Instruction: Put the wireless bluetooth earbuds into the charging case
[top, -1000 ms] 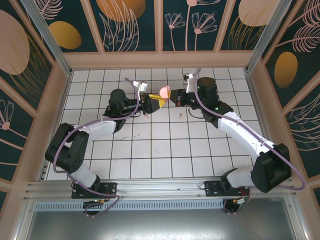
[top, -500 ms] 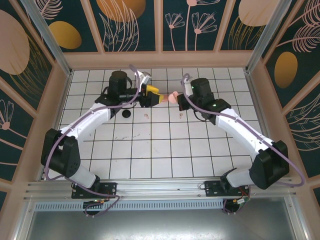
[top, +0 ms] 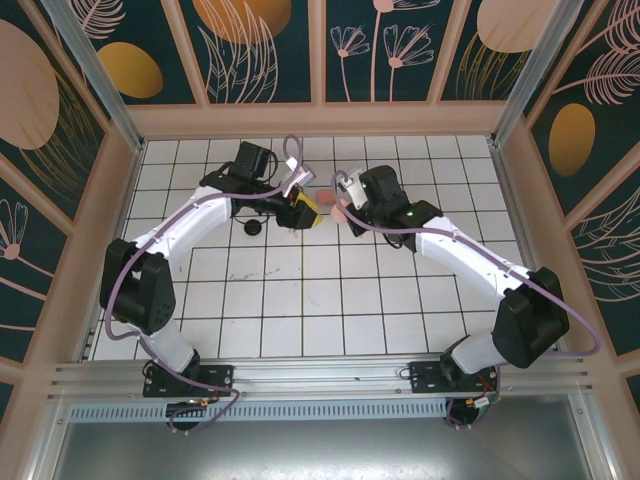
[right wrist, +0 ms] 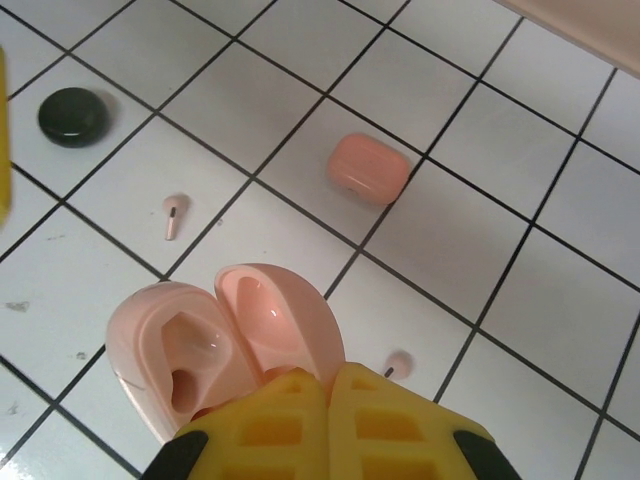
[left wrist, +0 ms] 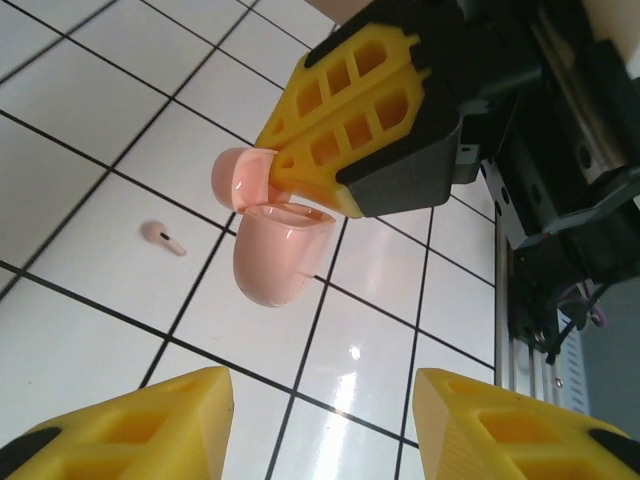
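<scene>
My right gripper (right wrist: 326,415) is shut on the hinge end of an open pale pink charging case (right wrist: 200,355), held above the tiles with its lid (right wrist: 275,315) folded back and its wells bare. From the left wrist view the same case (left wrist: 275,255) hangs from the right gripper's yellow fingers (left wrist: 345,130). My left gripper (left wrist: 320,430) faces it, open, with nothing between its fingers. Two pale pink earbuds lie on the tiles: one earbud (right wrist: 172,215) left of the case, also seen as the earbud (left wrist: 162,237), and a second earbud (right wrist: 397,363) beside my right fingers. The two grippers (top: 308,210) (top: 345,208) meet at the table's far middle.
A shut coral case (right wrist: 369,168) lies on the tiles beyond the held case. A shut black case (right wrist: 72,116) (top: 253,227) sits to the left. The white tiled floor (top: 320,300) is walled by a wooden frame (top: 320,120).
The right gripper has carried the pink case lower. The left arm has swung back and around so its gripper faces the case, with its jaws somewhat narrower.
</scene>
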Robot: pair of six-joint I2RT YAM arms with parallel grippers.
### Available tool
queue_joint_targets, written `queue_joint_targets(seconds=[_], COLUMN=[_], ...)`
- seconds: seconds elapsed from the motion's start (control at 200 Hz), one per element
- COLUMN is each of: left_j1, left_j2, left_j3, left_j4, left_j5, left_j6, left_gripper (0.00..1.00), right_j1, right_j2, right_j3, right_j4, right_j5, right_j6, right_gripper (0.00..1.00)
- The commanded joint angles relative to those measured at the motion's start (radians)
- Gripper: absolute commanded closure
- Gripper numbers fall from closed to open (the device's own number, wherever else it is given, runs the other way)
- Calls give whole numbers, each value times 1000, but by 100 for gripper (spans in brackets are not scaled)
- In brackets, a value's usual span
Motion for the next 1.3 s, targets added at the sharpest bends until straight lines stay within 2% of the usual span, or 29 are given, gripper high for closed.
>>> queue_joint_targets(seconds=[0.0,0.205,0.856,1.296], left_j1=[2,0,-1,-7], left_j2=[32,54,88,103], left_j3=[44,63,89,96], left_j4=[-85,-97,-116,-115], left_j5=[78,148,200,221], left_j6=[74,93,120,125], left_gripper=[51,52,54,69], right_j1=[13,26,46,48], right_j2=[-9,-1,49,53], right_j3=[43,72,121,122], right_j4=[-27,-48,-40,-26], right_j5=[-84,-139,-168,-168], right_j6=[-30,-19,-3,4], right_gripper=[100,100,100,100])
